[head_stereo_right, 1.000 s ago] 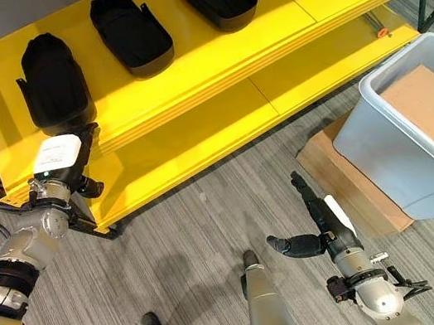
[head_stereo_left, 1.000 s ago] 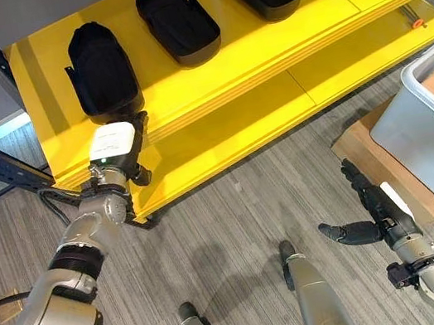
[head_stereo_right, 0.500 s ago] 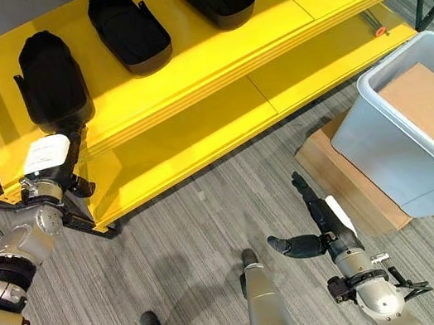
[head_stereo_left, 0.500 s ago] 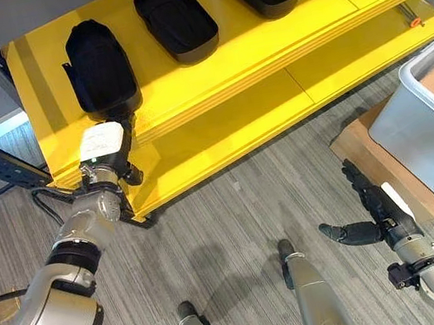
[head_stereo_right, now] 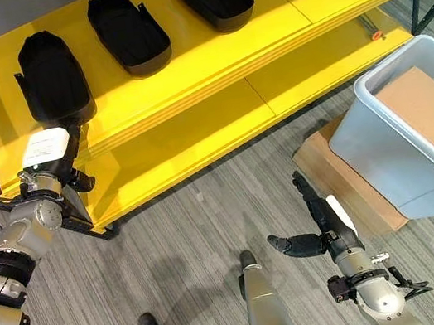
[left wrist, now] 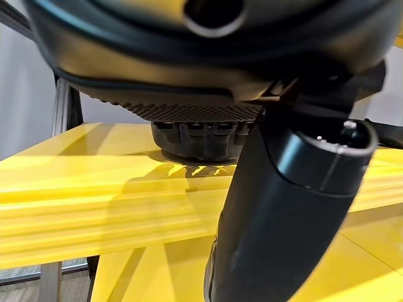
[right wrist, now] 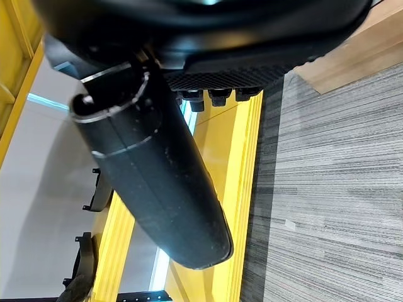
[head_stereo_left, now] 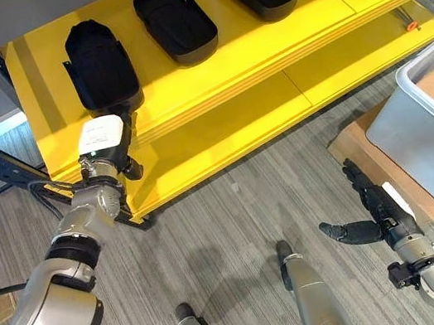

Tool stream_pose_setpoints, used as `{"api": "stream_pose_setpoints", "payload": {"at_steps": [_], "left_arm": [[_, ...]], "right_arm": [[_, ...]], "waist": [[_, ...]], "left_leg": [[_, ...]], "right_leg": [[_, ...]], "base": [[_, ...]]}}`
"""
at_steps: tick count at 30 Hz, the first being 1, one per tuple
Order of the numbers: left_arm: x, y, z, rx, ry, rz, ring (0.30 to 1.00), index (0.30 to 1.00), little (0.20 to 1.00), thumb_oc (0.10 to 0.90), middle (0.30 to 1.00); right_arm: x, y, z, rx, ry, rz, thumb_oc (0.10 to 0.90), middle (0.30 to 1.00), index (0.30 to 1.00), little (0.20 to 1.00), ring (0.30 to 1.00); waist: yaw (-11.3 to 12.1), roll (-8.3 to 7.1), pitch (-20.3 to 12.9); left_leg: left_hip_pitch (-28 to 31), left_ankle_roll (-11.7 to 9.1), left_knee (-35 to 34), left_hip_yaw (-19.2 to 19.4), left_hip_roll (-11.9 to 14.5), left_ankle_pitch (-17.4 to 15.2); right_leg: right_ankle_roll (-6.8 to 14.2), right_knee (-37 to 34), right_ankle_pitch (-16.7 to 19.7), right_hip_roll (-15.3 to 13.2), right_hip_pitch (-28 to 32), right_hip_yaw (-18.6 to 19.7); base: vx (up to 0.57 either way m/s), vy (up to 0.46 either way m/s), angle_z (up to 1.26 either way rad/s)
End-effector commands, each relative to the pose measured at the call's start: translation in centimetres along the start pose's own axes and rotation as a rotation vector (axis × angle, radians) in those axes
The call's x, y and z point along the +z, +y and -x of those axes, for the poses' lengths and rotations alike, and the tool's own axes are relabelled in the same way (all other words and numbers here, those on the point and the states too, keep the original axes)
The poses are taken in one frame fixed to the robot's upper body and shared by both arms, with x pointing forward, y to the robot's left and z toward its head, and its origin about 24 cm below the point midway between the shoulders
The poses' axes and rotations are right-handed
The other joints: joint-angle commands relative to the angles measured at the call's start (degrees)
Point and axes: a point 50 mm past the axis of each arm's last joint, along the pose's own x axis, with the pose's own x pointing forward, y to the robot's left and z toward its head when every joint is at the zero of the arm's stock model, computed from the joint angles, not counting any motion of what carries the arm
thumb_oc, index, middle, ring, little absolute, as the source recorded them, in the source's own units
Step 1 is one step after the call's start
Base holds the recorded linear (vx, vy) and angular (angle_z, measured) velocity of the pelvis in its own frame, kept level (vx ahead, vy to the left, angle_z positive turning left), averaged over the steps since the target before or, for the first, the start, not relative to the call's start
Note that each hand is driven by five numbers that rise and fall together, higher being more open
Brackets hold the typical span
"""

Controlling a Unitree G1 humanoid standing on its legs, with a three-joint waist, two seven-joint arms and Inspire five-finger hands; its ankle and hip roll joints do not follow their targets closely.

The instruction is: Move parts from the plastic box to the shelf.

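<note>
— On the yellow two-tier metal shelf (head_stereo_left: 208, 63)?
— Black moulded plastic parts (head_stereo_left: 174, 22) in a row.
— Right of it?
— Grey plastic box (head_stereo_right: 398, 139) on a brown cardboard (head_stereo_right: 347, 182) box on the floor.

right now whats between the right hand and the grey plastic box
In the left eye view, a brown cardboard box on the grey carpet lies between the right hand and the grey plastic box.

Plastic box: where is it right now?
The plastic box sits at the head views' right edge, on a cardboard box beyond the open right hand, below the yellow shelf.
</note>
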Motion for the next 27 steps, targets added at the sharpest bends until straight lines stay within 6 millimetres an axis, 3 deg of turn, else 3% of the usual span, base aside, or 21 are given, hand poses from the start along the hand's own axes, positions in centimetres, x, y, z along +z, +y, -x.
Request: {"api": "stream_pose_setpoints", "payload": {"at_steps": [1,27], "left_arm": [[-0.2,4.8,-1.6,0.174,0.028,0.055,1.0,1.0,1.0,0.9,1.0],[-1.3,4.9,-1.6,0.175,0.091,0.095,1.0,1.0,1.0,0.9,1.0]], "right_arm": [[2.6,-1.6,-0.2,-0.04,-0.16,0.004,0.9,1.0,1.0,1.0,1.0],[2.3,-1.5,0.0,-0.034,-0.144,-0.005,0.9,1.0,1.0,1.0,1.0]], "waist": [[-0.2,-0.21,-4.82],[-0.47,-0.09,-5.16]], "left_leg": [[-4.67,3.43,-2.41,0.29,0.22,8.05],[-5.02,3.34,-2.63,0.46,0.52,8.38]], "right_leg": [[1.21,-0.04,2.84,-0.93,1.61,0.3],[1.17,0.18,3.11,-0.61,0.86,0.44]], "base": [[0.0,-0.007,-0.07],[0.0,-0.002,-0.02]]}}
